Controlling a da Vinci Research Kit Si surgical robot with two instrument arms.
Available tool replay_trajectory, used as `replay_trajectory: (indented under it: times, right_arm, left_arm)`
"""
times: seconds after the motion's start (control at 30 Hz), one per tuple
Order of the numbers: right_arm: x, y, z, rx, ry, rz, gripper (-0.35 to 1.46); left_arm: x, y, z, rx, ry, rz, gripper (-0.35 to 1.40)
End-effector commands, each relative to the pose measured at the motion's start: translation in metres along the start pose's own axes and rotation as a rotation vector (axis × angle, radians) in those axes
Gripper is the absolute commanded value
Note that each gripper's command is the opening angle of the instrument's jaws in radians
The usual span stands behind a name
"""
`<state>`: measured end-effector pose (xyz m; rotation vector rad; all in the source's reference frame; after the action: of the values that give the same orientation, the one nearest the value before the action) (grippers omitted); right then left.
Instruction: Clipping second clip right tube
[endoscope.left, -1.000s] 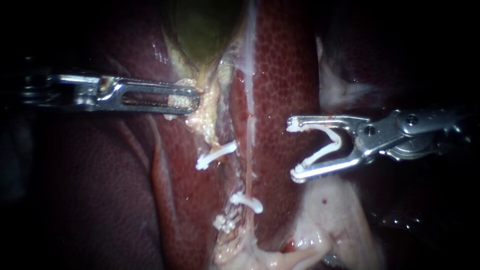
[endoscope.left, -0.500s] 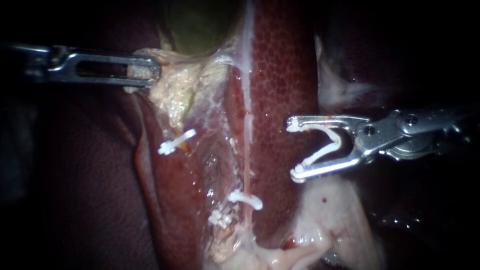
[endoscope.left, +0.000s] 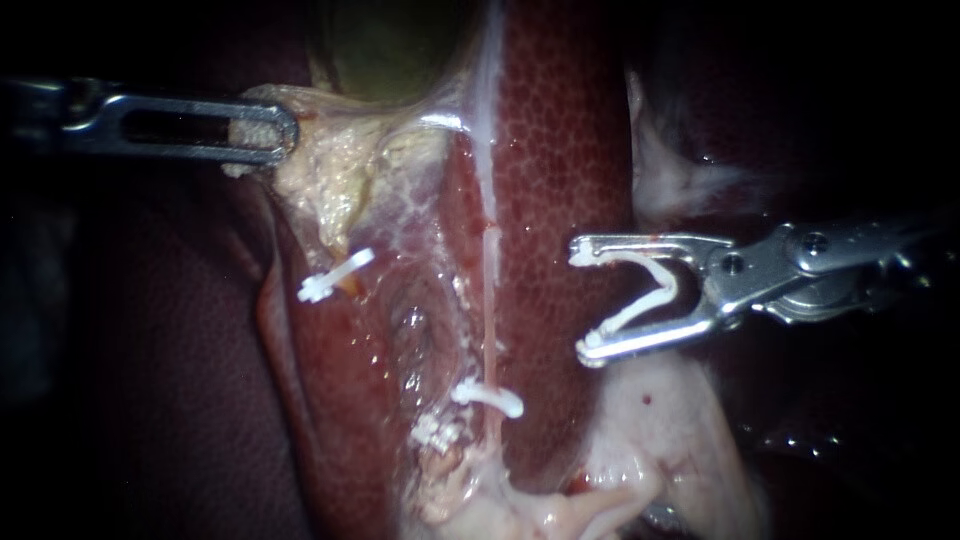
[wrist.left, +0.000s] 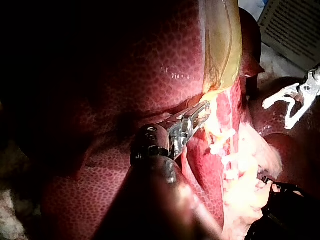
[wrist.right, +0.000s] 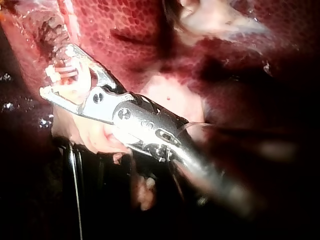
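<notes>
White clip (endoscope.left: 655, 290) held in wide-spread right instrument (endoscope.left: 585, 300) jaws, centre right; left instrument (endoscope.left: 268, 126) clamps pale tissue (endoscope.left: 335, 175). Approach step: next straddle right tube (endoscope.left: 490, 300) above 1 seated clip (endoscope.left: 488, 397).

The left instrument (endoscope.left: 255, 128) at 10 o'clock and the right instrument (endoscope.left: 582, 298) at 3 o'clock are smooth polished metal that glints, while the open clip (endoscope.left: 652, 288) in the right one and the upper clip (endoscope.left: 335, 277) and lower clip (endoscope.left: 488, 397) near the centre look like matt white plastic. The liver (endoscope.left: 570, 150) is wet, glossy dark red with a fine mottled grain; the pale tissue (endoscope.left: 335, 175) at 11 o'clock looks rough and crumbly, the gallbladder (endoscope.left: 390, 50) at 12 o'clock smooth and dull
</notes>
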<state>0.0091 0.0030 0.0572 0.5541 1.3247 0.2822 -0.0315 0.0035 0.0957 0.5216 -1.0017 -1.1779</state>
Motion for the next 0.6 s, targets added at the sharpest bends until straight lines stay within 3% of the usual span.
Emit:
replay_trajectory:
  times: [0.03,0.2,0.4,0.6]
  right_arm:
    - [-0.0008,-0.0001,0.0005,0.002,-0.012,0.013,0.60]
    - [-0.0056,0.0009,0.0031,-0.003,-0.075,0.059,0.60]
    - [-0.0109,0.0023,0.0052,0.000,-0.117,0.112,0.60]
    - [-0.0136,0.0028,0.0074,0.009,-0.122,0.150,0.60]
  left_arm:
    - [0.0001,0.0000,0.0001,0.000,0.000,0.000,-0.35]
    - [0.0002,0.0000,0.0002,-0.001,0.000,0.001,-0.35]
    - [0.0003,0.0000,0.0002,-0.002,-0.001,0.001,-0.35]
    - [0.0004,0.0000,0.0002,-0.002,-0.001,0.002,-0.35]
